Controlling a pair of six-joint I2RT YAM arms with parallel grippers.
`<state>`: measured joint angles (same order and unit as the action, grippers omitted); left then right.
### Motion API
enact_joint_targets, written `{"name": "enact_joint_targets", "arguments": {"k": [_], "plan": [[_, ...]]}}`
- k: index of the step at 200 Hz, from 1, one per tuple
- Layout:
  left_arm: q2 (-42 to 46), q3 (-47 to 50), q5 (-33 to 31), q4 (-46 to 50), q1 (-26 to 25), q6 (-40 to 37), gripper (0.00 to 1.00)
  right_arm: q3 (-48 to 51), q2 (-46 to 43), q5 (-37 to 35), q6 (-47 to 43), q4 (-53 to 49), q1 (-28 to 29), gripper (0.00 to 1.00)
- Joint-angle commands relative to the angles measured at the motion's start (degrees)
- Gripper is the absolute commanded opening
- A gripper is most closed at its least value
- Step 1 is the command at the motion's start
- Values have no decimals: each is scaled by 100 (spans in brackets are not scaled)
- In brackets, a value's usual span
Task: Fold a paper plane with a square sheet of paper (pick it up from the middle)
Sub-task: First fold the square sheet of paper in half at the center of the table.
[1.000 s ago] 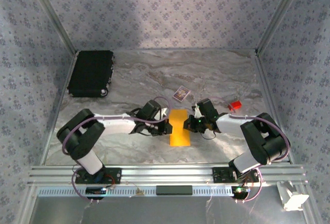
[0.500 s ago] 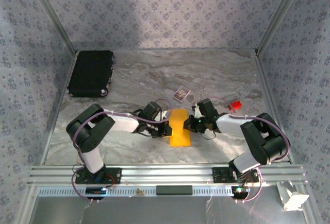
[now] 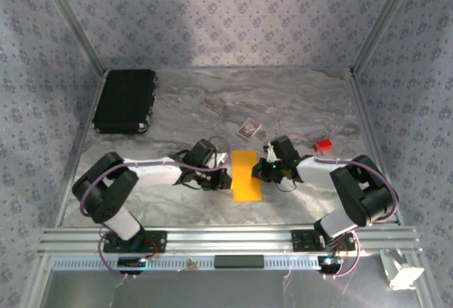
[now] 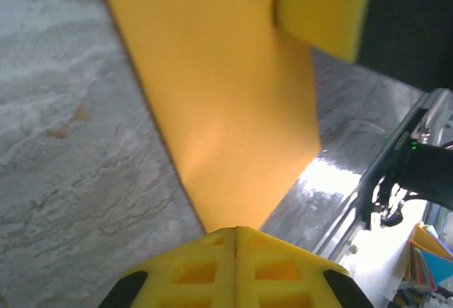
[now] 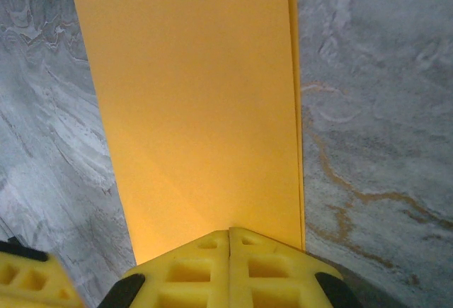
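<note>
A: Entry, sheet of paper. Position?

B: Flat on the counter, about midway between its left and right edges and closer to the near edge than the far one. It is folded to a narrow strip, with the long sides running near to far. In the right wrist view the sheet of paper shows a second layer's edge along one long side.

A: Left fingers?

B: Closed. In the left wrist view the left fingers meet with no gap, tip at the strip's left long edge, roughly halfway along. I cannot tell whether paper is nipped between them or only touched.

A: Right fingers?

B: Likewise pressed together. The right fingers have their tip at the opposite long edge, facing the left pair across the strip. Any hold on the paper is not resolvable.

A: Other items?

B: Small patterned card just beyond the strip's far end, apart from it. Red block toward the right edge. Black case at the far left corner.
</note>
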<state>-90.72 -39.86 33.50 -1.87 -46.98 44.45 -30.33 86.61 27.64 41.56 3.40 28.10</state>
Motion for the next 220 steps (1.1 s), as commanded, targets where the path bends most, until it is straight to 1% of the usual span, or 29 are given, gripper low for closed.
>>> {"name": "enact_joint_targets", "arguments": {"k": [1, 30, 66, 99, 114, 159, 196, 220], "plan": [[52, -167, -119, -248, 19, 277, 6, 192, 184, -757, -8, -1077, -23, 0], [-382, -375, 213, -896, -11, 628, 6, 192, 157, -769, -8, -1113, -22, 0], [-806, -531, 402, -820, -219, 525, 6, 194, 157, -771, -8, -1113, -23, 0], [-1041, -381, 437, -767, -336, 438, 6, 194, 155, -769, -3, -1120, -20, 0], [-1020, -274, 474, -722, -396, 364, 6, 202, 142, -786, -8, -1138, -30, 0], [-784, 14, 489, -187, -587, -80, 6, 230, 139, -795, 11, -1117, -38, 0], [-674, 263, 437, -370, -728, 2, 6, 212, 126, -804, 2, -1154, -39, 0], [-454, 229, 387, -455, -793, 19, 6, 225, 93, -808, -1, -1164, -34, 0]]}}
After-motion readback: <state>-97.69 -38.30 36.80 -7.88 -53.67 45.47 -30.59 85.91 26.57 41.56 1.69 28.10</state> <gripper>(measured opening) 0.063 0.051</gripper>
